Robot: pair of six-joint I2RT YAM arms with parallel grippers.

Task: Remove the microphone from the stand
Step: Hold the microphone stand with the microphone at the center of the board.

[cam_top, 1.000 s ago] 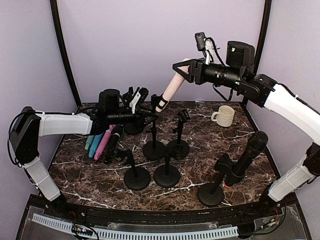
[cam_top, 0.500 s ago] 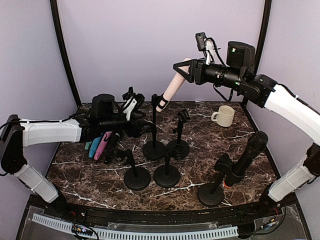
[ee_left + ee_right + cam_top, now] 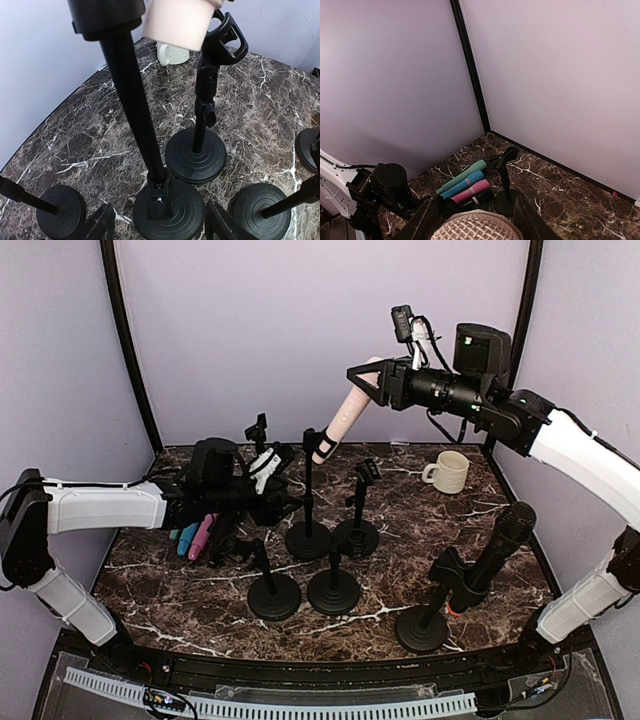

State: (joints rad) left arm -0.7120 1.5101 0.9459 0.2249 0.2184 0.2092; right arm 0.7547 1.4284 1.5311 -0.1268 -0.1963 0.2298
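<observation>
My right gripper (image 3: 366, 381) is shut on the head of a pale pink microphone (image 3: 344, 416), high above the table. The microphone slants down to the black clip (image 3: 320, 447) of a stand (image 3: 308, 502), and its lower end still sits at that clip. The right wrist view has the mesh head (image 3: 475, 228) filling the space between my fingers (image 3: 423, 220). My left gripper (image 3: 283, 483) is open, just left of the stand's pole. In the left wrist view the pole (image 3: 135, 105) and round base (image 3: 169, 212) lie ahead between the spread fingers (image 3: 101, 225); the microphone's butt (image 3: 175, 22) shows at top.
Several empty black stands (image 3: 356, 508) crowd the table's middle. A black microphone in its stand (image 3: 494, 552) leans at front right. A cream mug (image 3: 447, 471) sits at the back right. Green, blue and pink microphones (image 3: 465, 182) lie at the left beside my left arm.
My left gripper has opened and drawn back a little to the left from the stand's pole, and the left arm has dropped lower. The right arm and the pink microphone have not moved.
</observation>
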